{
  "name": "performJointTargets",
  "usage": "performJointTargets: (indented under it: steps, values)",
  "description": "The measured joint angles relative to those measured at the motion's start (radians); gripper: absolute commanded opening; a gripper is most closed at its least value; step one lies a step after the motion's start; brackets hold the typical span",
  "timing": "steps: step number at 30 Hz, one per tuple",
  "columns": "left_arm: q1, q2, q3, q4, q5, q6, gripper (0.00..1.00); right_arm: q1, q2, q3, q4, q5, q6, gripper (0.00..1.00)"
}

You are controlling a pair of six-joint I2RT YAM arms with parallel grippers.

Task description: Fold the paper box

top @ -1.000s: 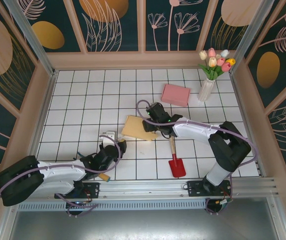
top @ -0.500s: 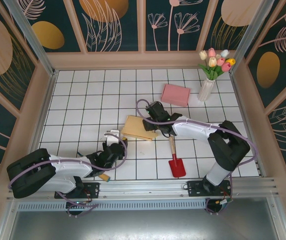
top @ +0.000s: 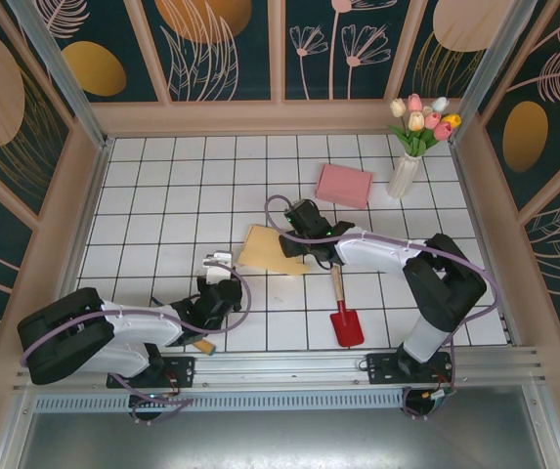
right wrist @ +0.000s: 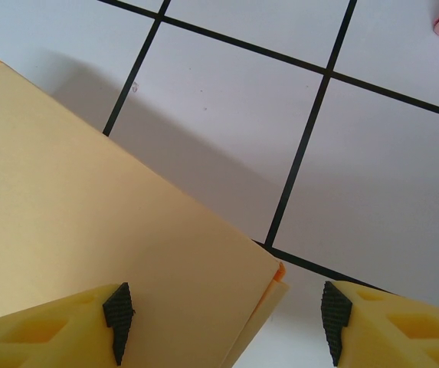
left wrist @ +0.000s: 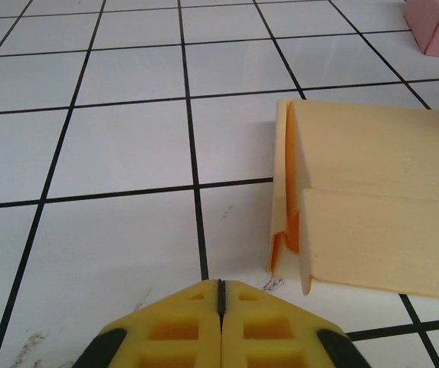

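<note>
No text, label, brand mark, number or sign can be read in any of the views. The yellow paper box [left wrist: 372,192] shows plain, unprinted faces, and so does the pink box [top: 344,185].

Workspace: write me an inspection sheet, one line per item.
Surface: white tiled table, dark grout lines.
Job's things: paper box, yellow, folded up, not yet fully closed.
Clutter: pink block, vase of tulips, red shovel.
Grippers: left gripper shut, empty, just short of the box's edge; right gripper open, astride a box corner.
Cables: purple cables looped along both arms.
Surroundings: floral wall panels; metal rail at the near edge.
</note>
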Motion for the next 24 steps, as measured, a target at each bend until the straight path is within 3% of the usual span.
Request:
performJointTargets:
  steps: [3, 7, 10, 13, 16, 19, 24]
  values:
    - [0.0, -0.002, 0.0, 0.0, 0.018, -0.006, 0.35, 0.0, 0.0, 0.0, 0.0, 0.0, 0.0, 0.69]
    - [0.0, -0.056, 0.007, -0.049, 0.051, -0.015, 0.37, 0.0, 0.0, 0.0, 0.0, 0.001, 0.001, 0.69]
    - [0.0, -0.167, 0.039, -0.17, 0.055, -0.049, 0.37, 0.0, 0.0, -0.001, 0.0, 0.003, 0.001, 0.69]
    - [0.0, -0.316, 0.07, -0.266, 0.068, -0.1, 0.49, 0.0, -0.002, -0.004, 0.003, 0.003, 0.001, 0.69]
    - [0.011, -0.407, 0.106, -0.333, 0.087, -0.154, 0.54, 0.0, -0.012, -0.013, 0.005, 0.004, 0.001, 0.69]
    - [0.048, -0.38, 0.154, -0.383, 0.116, -0.187, 0.55, 0.0, -0.028, -0.029, 0.008, 0.007, 0.005, 0.69]
    - [0.136, -0.183, 0.228, -0.394, 0.209, -0.198, 0.57, 0.0, -0.056, -0.071, 0.024, 0.012, 0.012, 0.69]
